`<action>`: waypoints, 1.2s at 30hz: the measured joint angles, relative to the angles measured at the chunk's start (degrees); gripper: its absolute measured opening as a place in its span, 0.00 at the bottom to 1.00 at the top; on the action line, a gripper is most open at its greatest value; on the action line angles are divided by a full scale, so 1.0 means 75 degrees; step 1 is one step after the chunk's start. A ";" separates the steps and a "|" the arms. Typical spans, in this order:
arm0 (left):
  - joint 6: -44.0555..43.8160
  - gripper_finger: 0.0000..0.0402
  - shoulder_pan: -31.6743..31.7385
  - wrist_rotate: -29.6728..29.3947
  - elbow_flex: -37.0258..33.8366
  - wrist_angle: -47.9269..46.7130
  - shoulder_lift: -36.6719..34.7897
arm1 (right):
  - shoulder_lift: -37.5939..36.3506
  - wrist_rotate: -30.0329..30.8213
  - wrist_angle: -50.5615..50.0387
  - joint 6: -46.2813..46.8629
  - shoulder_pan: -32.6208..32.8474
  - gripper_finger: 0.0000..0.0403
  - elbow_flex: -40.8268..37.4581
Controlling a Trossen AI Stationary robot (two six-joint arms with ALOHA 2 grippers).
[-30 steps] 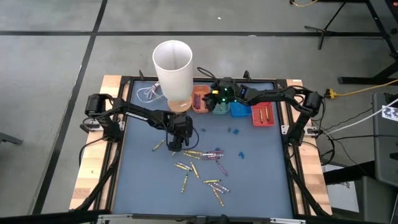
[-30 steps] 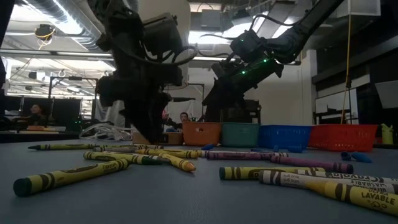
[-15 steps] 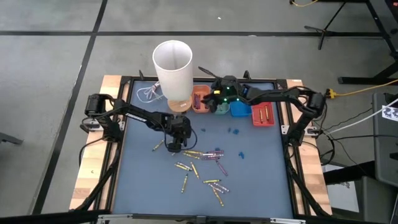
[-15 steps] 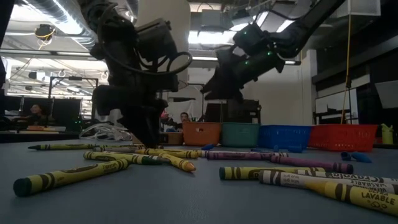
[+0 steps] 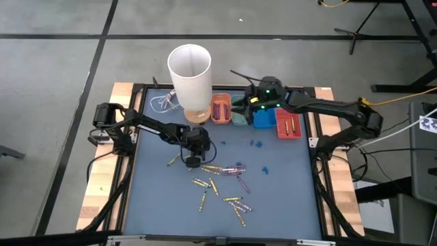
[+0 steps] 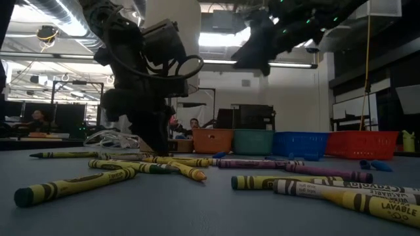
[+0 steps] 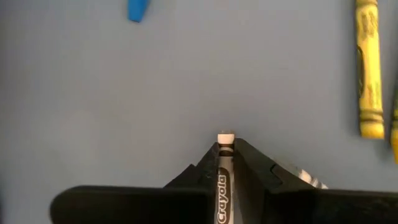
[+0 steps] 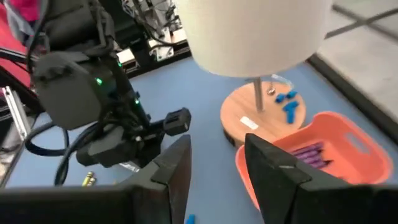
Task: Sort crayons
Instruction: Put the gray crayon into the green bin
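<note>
1. Left hand (image 5: pixel 193 161) is down at the table (image 5: pixel 287 198), at the left end of the crayons (image 5: pixel 222 184) scatter. In the left wrist view its fingers (image 7: pixel 252 163) are pinched narrow on a white crayon (image 7: pixel 222 180), with the tip poking out past the fingertips.
2. Step in hand, as I judge it: secure this one crayon, then lift and carry it to a tray. The grip looks centred and the crayon runs straight along the finger line, which is good.
3. Do it well: squeeze firm before lifting, since a thin round stick can roll or pivot. Lift straight up, no dragging. A yellow crayon (image 7: pixel 368 68) lies nearby, so don't sweep it.
4. Remaining crayons lie loose mid-table, yellow and purple ones mostly, plus small blue bits (image 5: pixel 258 144) closer to the trays.
5. Trays sit in a row at the table's far edge: orange tray (image 5: pixel 220 109) already holds purple sticks, then teal tray (image 5: pixel 240 119), blue tray (image 5: pixel 263 121), and red tray (image 5: pixel 288 126) holding a few sticks.
6. Right hand (image 8: pixel 214 163) hangs above the teal tray, jaws spread wide and holding nothing.
7. Risk: the right arm hangs over the trays, so the left carry path should stay clear of it and of the white lamp shade (image 5: pixel 190 72).
8. Can't tell which tray takes white. Pick it by colour match on arrival.
</note>
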 joint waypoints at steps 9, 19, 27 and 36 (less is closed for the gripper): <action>-0.0652 0.01 0.0047 -0.0283 -0.0006 0.1205 0.0017 | -0.1499 0.1258 -0.1696 -0.1089 0.0000 0.37 0.0000; -0.2387 0.01 0.0068 -0.1011 -0.0003 0.4988 0.0017 | -0.2265 0.3584 -0.2590 -0.2613 -0.0003 0.37 0.0000; -0.3493 0.01 0.0062 -0.2521 0.0003 0.7137 0.0017 | -0.2263 0.3820 -0.2366 -0.2977 0.0000 0.37 0.0000; -0.4858 0.01 -0.0345 -0.3921 0.0493 0.7499 0.0814 | -0.2256 0.3808 -0.2395 -0.2988 0.0003 0.37 0.0000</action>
